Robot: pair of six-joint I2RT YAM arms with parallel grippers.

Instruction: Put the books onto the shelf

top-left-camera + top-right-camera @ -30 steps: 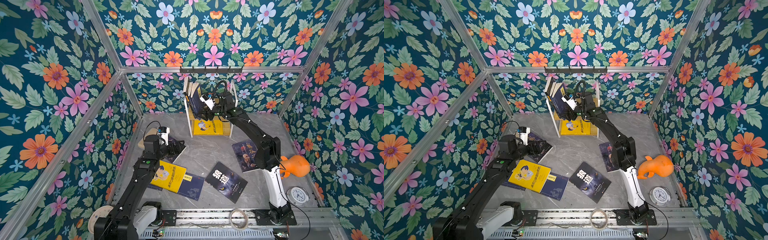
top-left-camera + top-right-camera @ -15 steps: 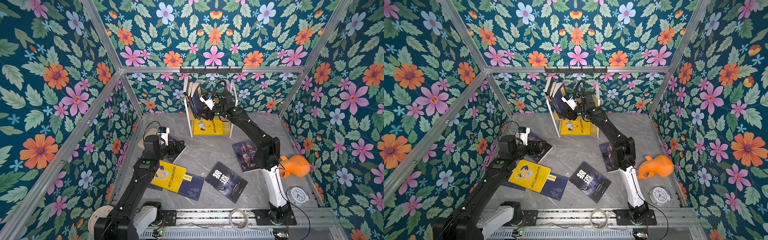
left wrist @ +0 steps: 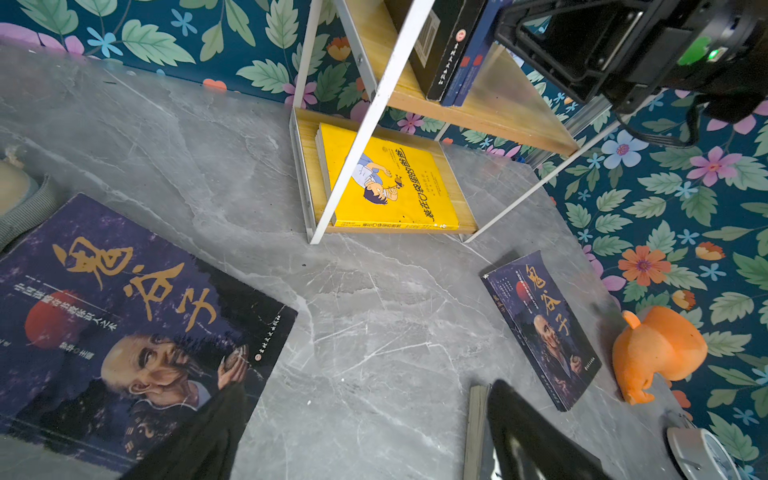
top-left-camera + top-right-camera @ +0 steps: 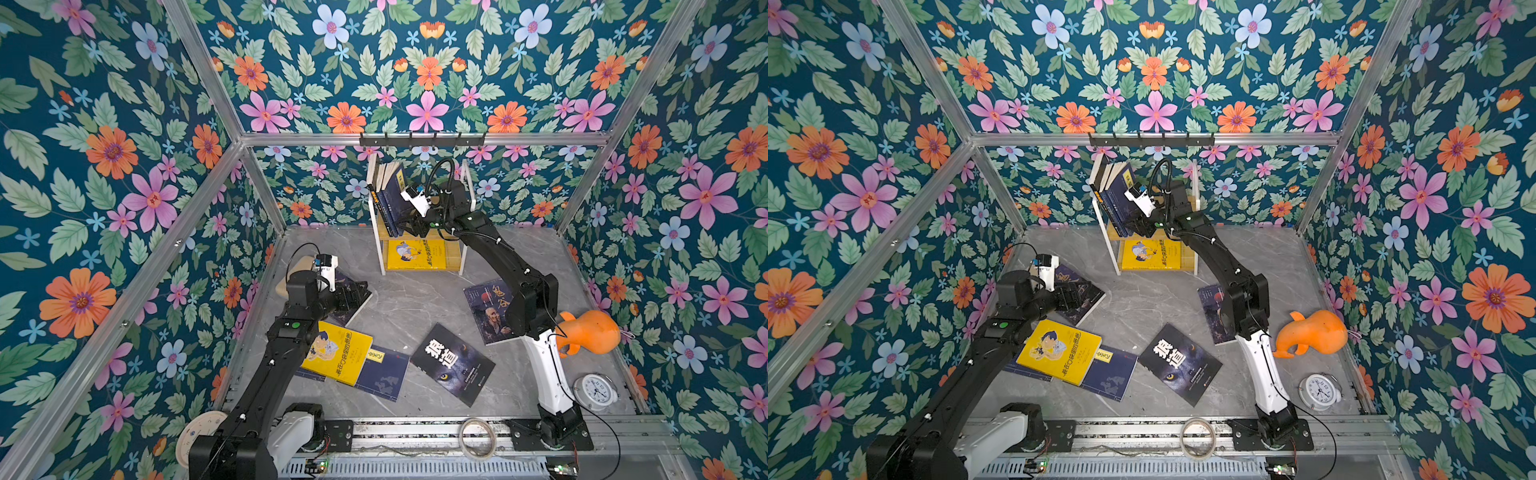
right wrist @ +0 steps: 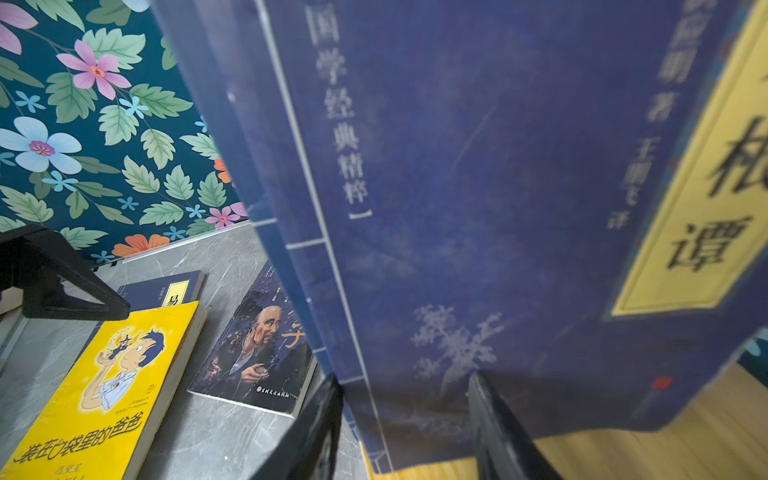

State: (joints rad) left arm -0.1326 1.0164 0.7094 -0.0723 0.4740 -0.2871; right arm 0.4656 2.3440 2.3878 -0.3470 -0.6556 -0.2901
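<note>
The shelf stands at the back wall. Several navy books lean on its upper board, and a yellow book lies flat on the lower one. My right gripper is at the upper tier, its fingers apart against the nearest navy cover, clamping nothing. My left gripper hovers open low over the floor, one finger over a dark book. Another yellow book, a navy one, a black one with white characters and another dark one lie on the floor.
An orange toy and a white clock sit at the right wall. A tape roll lies on the front rail. A black hook rail hangs above the shelf. A beige pad lies behind my left arm.
The right gripper's jaws have drawn somewhat closer together at the upper tier. Both arms and all the books stay where they were.
</note>
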